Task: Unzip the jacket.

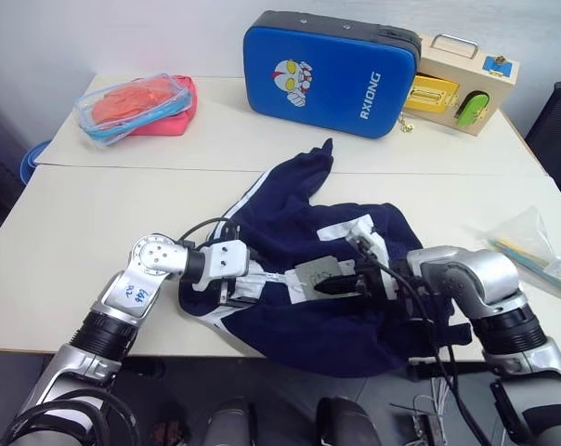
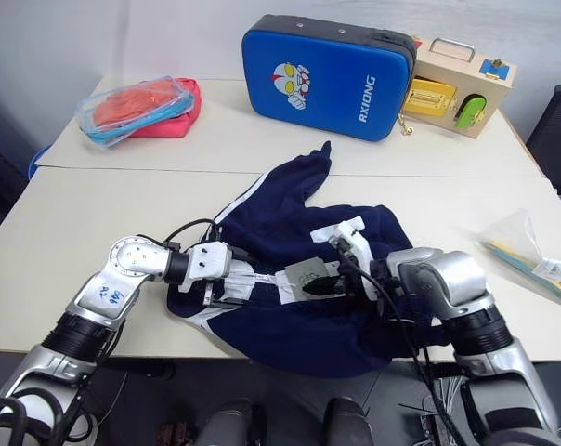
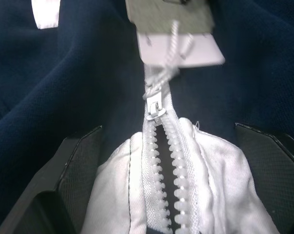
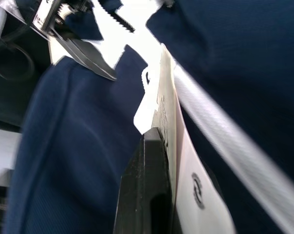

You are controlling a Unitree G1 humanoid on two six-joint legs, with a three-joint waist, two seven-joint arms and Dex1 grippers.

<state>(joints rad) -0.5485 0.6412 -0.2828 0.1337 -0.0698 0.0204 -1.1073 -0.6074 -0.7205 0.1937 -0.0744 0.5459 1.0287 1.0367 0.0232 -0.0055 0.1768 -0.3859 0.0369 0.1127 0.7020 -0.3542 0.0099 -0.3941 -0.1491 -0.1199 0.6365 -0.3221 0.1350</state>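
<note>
The navy jacket [image 1: 299, 214] lies crumpled at the table's front edge. Its white zipper [image 3: 161, 161] runs between the two black fingers [image 3: 79, 161] of my left gripper [image 1: 239, 283], which stands open around the white zipper band. The zipper slider [image 3: 154, 105] sits just past those fingertips, and the teeth on my side of it are parted. A cord links the slider to a grey-white tag [image 1: 316, 272]. My right gripper [image 1: 329, 286] reaches in from the right and is shut on that tag [image 4: 195, 195], with one finger [image 4: 144, 185] pressed flat against it.
At the back stand a stiff blue padded case [image 1: 332, 72] and a wooden latch box [image 1: 462, 84]. A clear pouch of orange and pink cloth [image 1: 132, 104] lies back left. A clear plastic bag [image 1: 531, 246] lies at the right edge, with a black chair [image 1: 559, 130] beyond.
</note>
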